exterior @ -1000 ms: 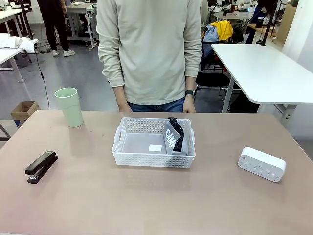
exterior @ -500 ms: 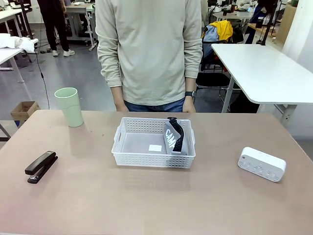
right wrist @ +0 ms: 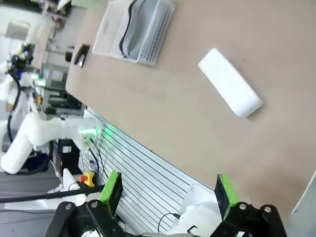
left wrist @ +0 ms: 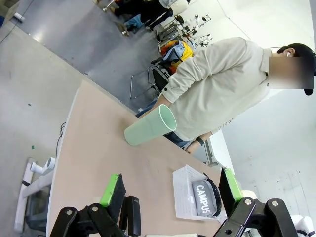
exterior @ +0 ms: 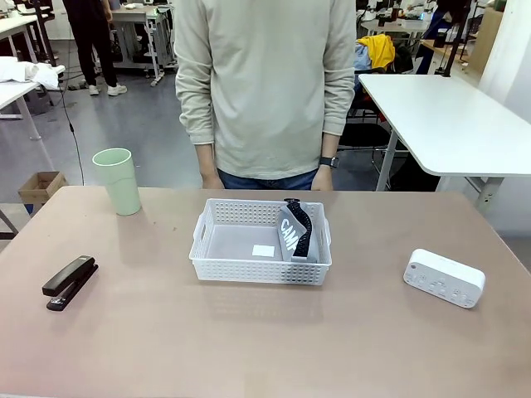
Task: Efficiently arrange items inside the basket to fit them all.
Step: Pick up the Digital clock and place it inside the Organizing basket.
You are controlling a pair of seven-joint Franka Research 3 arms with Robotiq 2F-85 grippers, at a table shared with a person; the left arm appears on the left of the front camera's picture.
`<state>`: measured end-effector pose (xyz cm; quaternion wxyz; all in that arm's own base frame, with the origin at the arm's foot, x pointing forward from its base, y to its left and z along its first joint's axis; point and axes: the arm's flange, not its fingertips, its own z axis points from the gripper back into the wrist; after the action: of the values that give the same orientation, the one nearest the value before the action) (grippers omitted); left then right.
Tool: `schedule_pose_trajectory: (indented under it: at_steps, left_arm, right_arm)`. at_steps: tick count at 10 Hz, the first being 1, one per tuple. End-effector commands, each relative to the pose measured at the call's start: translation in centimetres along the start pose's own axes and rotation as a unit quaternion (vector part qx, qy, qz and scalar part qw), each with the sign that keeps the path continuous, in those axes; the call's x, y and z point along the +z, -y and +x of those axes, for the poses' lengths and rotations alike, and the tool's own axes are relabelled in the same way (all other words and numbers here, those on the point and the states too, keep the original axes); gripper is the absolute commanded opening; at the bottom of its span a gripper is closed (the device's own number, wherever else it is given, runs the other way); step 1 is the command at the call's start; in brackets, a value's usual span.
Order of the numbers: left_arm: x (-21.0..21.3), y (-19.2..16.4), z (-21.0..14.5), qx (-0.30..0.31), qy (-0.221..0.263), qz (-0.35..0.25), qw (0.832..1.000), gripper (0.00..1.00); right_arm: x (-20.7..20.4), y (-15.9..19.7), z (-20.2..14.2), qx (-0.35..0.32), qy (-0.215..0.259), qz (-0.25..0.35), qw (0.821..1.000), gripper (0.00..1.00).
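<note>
Standing at mid-table [exterior: 265, 348], the basket [exterior: 257, 271] contains the pouch [exterior: 292, 234]. The pouch is propped on edge against the basket's right wall, black zipper uppermost, with the letters "CAM" legible. A small white label [exterior: 264, 250] lies on the basket floor just left of the pouch.

Remaining items are outside the basket, on the table:
- Cup [exterior: 116, 181]: upright, far left, well apart from the basket.
- Stapler [exterior: 70, 282]: lying flat and closed, near left.
- Box [exterior: 444, 278]: lying flat, right side, well apart from the basket.

A person [exterior: 265, 83] stands at the far edge directly behind the basket, arms down, hands partly hidden by the table edge.

Left gripper [left wrist: 170, 190]: released, green pads wide apart, held in the air with the stapler, cup and basket beyond it. Right gripper [right wrist: 168, 190]: released, pads wide apart, held in the air with the box and table beyond it.
</note>
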<state>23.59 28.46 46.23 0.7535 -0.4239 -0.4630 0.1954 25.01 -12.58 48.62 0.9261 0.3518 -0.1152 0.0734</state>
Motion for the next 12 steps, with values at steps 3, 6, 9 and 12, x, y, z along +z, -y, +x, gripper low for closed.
schedule_pose_trajectory:
  at_steps: [3, 6, 9, 12]
  left_arm:
    - [-0.1, 0.0, 0.0, -0.012, 0.003, -0.005, 1.0, 1.0]
    - [-0.1, 0.0, 0.0, -0.012, 0.003, -0.005, 1.0, 1.0]
    - [-0.1, 0.0, 0.0, -0.012, 0.003, -0.005, 1.0, 1.0]
    - [-0.1, 0.0, 0.0, -0.012, 0.003, -0.005, 1.0, 1.0]
  right_arm:
    - [-7.7, -3.4, 2.0, 0.17, -0.147, -0.08, 0.971, 1.0]
    - [-13.5, -3.2, 1.5, 0.278, -0.232, -0.103, 0.927, 1.0]
    - [-17.4, -3.3, 0.3, 0.371, -0.243, -0.104, 0.89, 1.0]
    - [-19.3, -2.7, 1.1, 0.395, -0.203, -0.219, 0.869, 1.0]
